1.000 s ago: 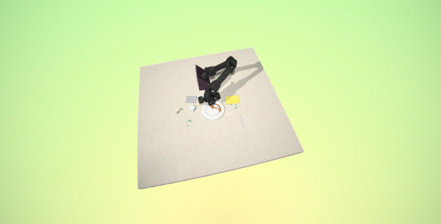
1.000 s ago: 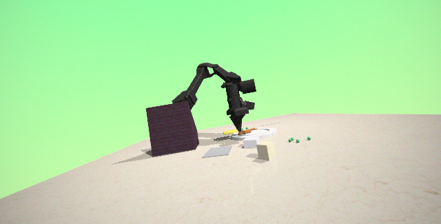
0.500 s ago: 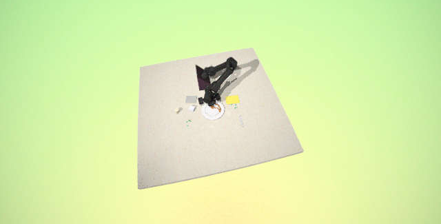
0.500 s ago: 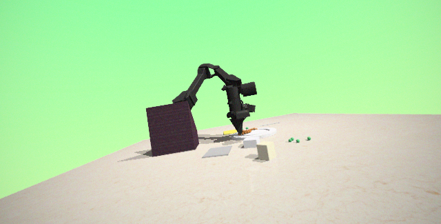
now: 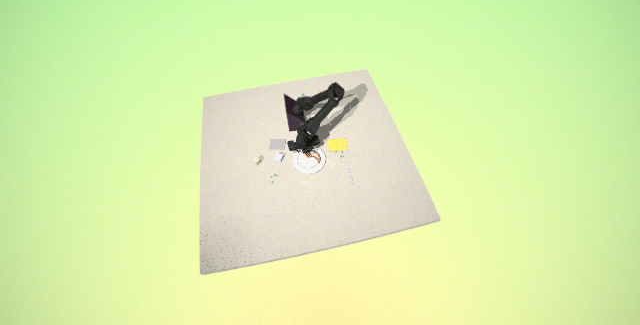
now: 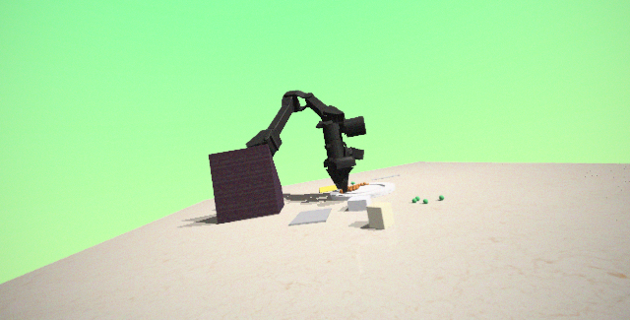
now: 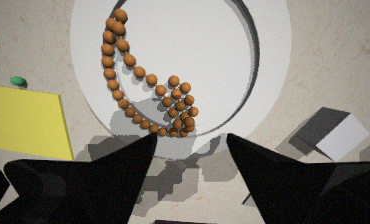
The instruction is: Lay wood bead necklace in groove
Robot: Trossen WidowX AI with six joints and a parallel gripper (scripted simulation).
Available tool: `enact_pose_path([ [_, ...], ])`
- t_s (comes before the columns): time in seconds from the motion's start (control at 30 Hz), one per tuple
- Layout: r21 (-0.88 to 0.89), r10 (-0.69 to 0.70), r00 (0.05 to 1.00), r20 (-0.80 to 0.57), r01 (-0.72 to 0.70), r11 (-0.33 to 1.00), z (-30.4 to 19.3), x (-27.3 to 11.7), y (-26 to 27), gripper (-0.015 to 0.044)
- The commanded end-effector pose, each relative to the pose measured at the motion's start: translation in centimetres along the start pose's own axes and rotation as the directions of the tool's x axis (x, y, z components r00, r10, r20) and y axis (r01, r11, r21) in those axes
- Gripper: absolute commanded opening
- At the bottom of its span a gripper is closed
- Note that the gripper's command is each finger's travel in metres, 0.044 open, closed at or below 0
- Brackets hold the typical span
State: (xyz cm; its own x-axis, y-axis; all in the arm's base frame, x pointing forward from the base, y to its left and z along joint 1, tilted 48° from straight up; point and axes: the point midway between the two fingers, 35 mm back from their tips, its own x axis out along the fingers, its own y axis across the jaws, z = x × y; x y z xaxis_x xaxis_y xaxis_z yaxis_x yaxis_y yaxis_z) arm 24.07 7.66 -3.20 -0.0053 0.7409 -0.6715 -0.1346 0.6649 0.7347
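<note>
Strung soft and probably light, the necklace [image 5: 313,155] [image 6: 355,187] [image 7: 108,61] invites a single-bead pinch at the bunched end; hand [image 5: 306,152] [image 6: 345,191] [image 7: 192,136] spread.

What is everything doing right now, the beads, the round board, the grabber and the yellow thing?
orange-brown wood bead necklace: bunched at one end, partly along the groove
round white bead board: flat, groove partly filled
black gripper: open
yellow rectangle: lying flat
</note>
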Motion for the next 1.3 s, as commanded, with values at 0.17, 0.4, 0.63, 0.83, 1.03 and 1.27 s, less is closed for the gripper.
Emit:
enact_pose_path([
  [0.17,-0.002,0.000,1.000,0.004,0.000,1.000,0.0,-1.0,0.0,0.0440],
  [0.4,-0.002,0.000,1.000,0.004,0.000,1.000,0.0,-1.0,0.0,0.0440],
  [0.63,-0.002,0.000,1.000,0.004,0.000,1.000,0.0,-1.0,0.0,0.0440],
  [0.83,-0.002,0.000,1.000,0.004,0.000,1.000,0.0,-1.0,0.0,0.0440],
  [1.03,-0.091,-0.001,1.000,0.004,0.002,0.996,1.1,-1.3,0.5,0.0361],
  [1.27,-0.486,-0.002,1.000,0.006,0.004,0.874,5.7,-2.6,3.5,0.0177],
])
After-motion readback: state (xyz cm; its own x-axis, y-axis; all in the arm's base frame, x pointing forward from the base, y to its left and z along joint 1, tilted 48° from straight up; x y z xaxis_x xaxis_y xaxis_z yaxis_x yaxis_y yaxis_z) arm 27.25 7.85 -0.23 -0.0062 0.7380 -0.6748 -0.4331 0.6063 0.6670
